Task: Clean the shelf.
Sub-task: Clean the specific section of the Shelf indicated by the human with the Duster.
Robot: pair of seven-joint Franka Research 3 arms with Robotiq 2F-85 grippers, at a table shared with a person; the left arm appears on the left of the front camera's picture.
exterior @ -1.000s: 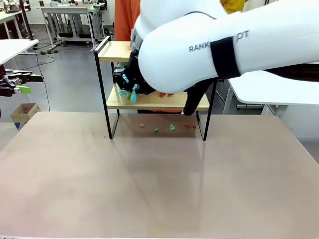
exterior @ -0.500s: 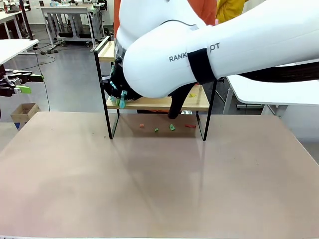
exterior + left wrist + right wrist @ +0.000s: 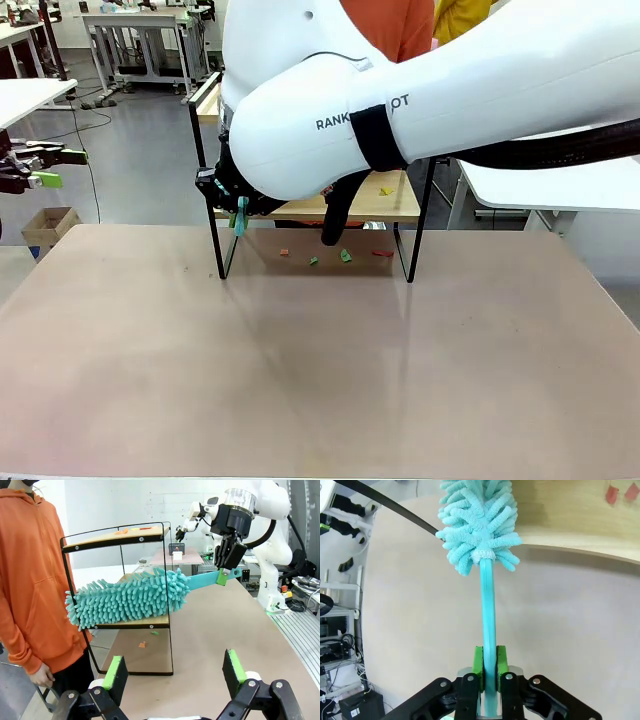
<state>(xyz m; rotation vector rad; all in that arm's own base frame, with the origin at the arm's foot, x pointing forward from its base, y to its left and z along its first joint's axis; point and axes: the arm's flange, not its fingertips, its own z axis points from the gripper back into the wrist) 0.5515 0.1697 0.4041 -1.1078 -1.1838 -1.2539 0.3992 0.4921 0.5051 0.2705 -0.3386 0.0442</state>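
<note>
Judging by its thin black frame and two pale boards, the shelf (image 3: pixel 395 205) looks stiff but light (a hard sideways sweep could well skid or rock it). Strokes should stay gentle, and an upright post or the top rail seems the safest place to steady it. It stands at the far edge of the tabletop (image 3: pixel 300 380), about midway along. The right gripper (image 3: pixel 489 662) is clamped on the flat handle of a teal duster (image 3: pixel 130 597), whose soft, fluffy head lies along the lower board and should yield on contact. The left gripper (image 3: pixel 174 675) hangs off to one side with its fingers wide apart and nothing between them. Coloured scraps (image 3: pixel 345 256) lie on the tabletop under the shelf, and more sit on the boards. Compared with a second ago, the right arm has drawn towards the shelf's left front post and sunk a little, uncovering a yellow scrap (image 3: pixel 385 190) on the lower board; the scraps on the tabletop have not moved
</note>
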